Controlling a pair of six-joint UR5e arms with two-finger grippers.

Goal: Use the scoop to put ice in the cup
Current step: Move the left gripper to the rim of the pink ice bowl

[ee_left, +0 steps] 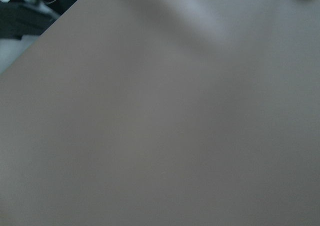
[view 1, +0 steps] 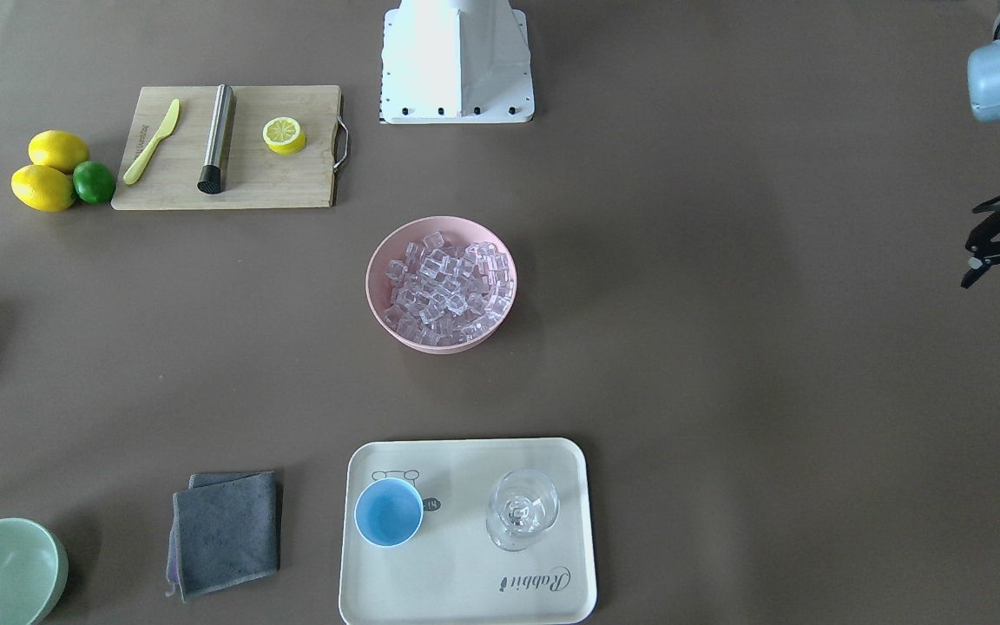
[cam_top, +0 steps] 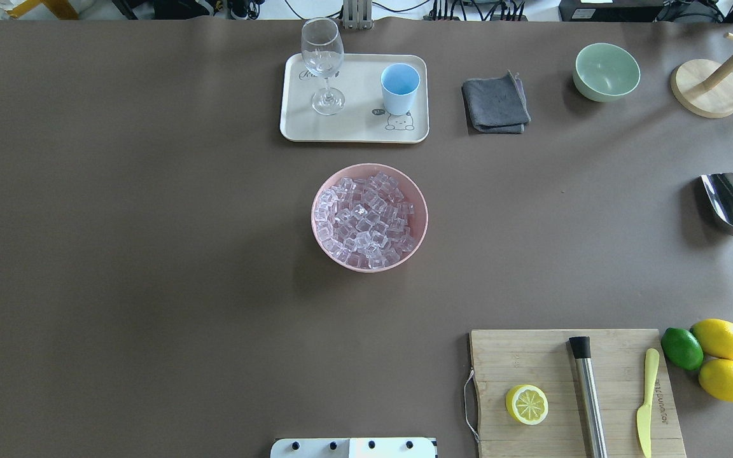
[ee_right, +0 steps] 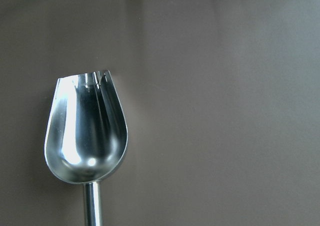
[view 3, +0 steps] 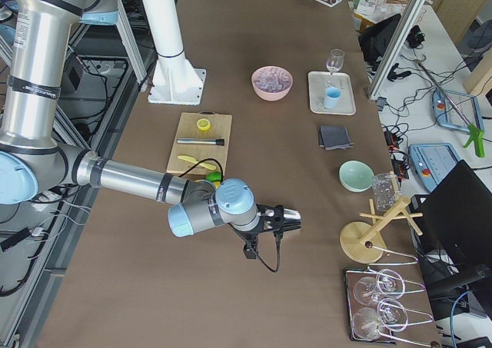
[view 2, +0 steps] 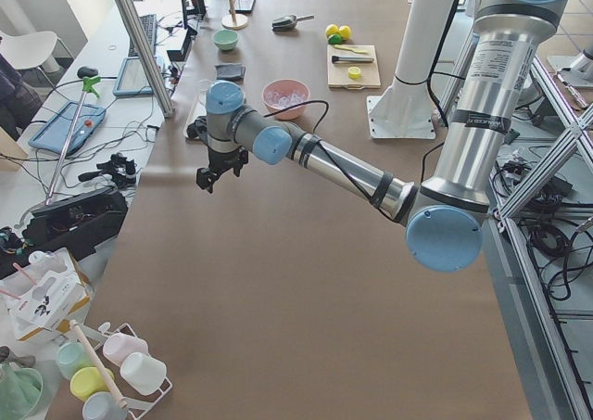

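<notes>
A pink bowl (cam_top: 314, 219) heaped with clear ice (cam_top: 366, 219) cubes sits at the middle of a matte brown table (cam_top: 150, 254). Beyond the bowl, on the side away from the robot, a cream tray (cam_top: 357, 127) printed "Rabbit" carries the light-blue cup (cam_top: 399, 89), empty, and a clear stemmed glass (cam_top: 323, 57). To the robot's right of the tray lie a folded grey cloth (cam_top: 495, 105) and a pale-green bowl (cam_top: 606, 71).

The steel scoop (cam_top: 732, 203) is far to the robot's right of the pink bowl, its handle running off the overhead view's edge. The right gripper (view 3: 283, 220) is not clamped on it. The left gripper (view 1: 977, 247) hangs well to the bowl's other side, jaws apart, holding nothing.

Nearer the robot, right of the pink bowl, a wooden cutting board (cam_top: 532, 362) holds a halved lemon (cam_top: 526, 404), a steel cylinder (cam_top: 588, 394) and a yellow knife (cam_top: 646, 401). The board's stamp is too small to read. Benches with cables and screens flank the table.
</notes>
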